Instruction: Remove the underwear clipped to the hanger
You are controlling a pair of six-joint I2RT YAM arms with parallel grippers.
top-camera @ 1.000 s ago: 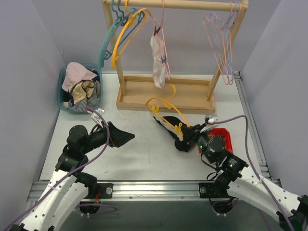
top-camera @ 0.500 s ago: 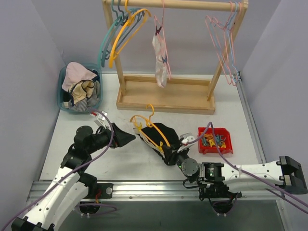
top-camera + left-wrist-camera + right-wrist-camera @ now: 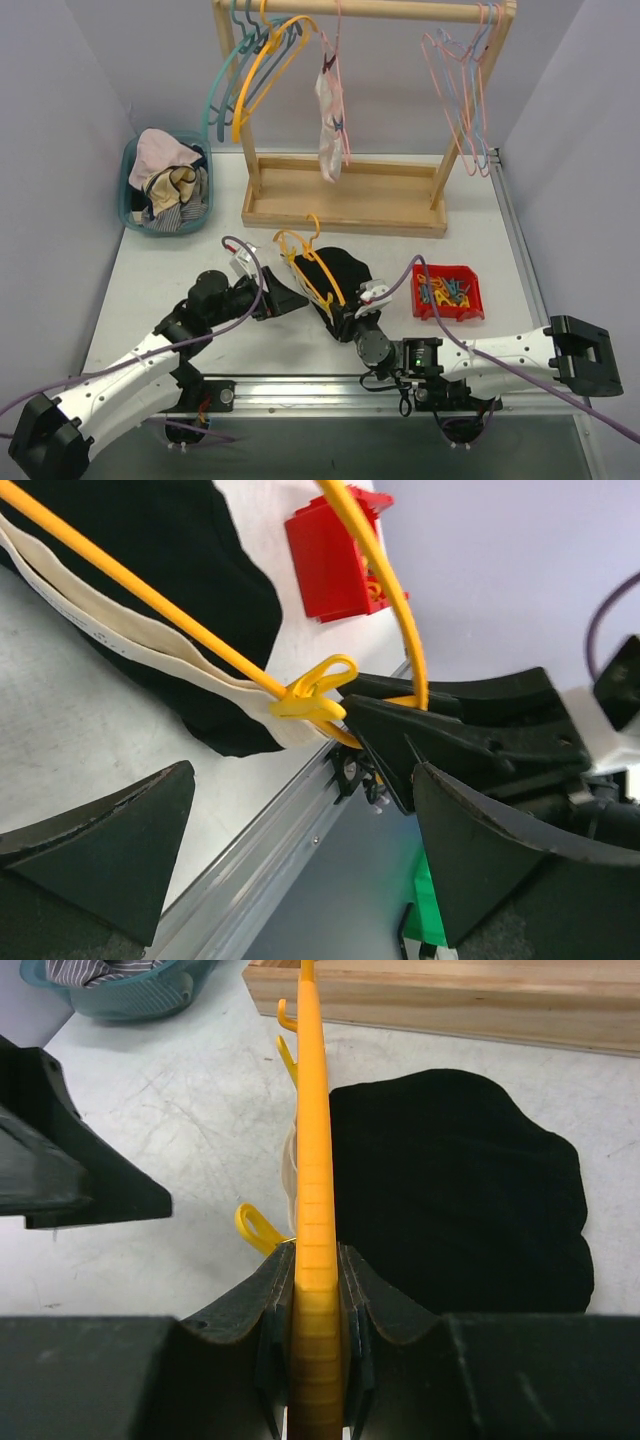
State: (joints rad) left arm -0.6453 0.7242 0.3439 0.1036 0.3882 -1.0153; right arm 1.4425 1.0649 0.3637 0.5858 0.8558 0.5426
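Observation:
The black underwear [image 3: 348, 272] lies on the table, clipped to a yellow hanger [image 3: 308, 262] by a yellow clip [image 3: 314, 691] on its white waistband [image 3: 120, 648]. My right gripper [image 3: 345, 317] is shut on the hanger's lower end [image 3: 316, 1210], with the black underwear [image 3: 450, 1190] just behind it. My left gripper [image 3: 290, 298] is open, its fingers [image 3: 100, 840] spread wide, just left of the clip and not touching it. The pale underwear [image 3: 328, 125] hangs from a pink hanger on the wooden rack [image 3: 345, 195].
A red bin [image 3: 448, 292] of clips sits right of the black underwear. A teal basket [image 3: 165, 185] of clothes stands at the back left. Several empty hangers hang on the rack's rail. The table's metal front edge [image 3: 260, 830] is close below the grippers.
My right gripper has dragged the yellow hanger and black underwear leftward and nearer. My left gripper has moved right, closing in on the hanger's clip.

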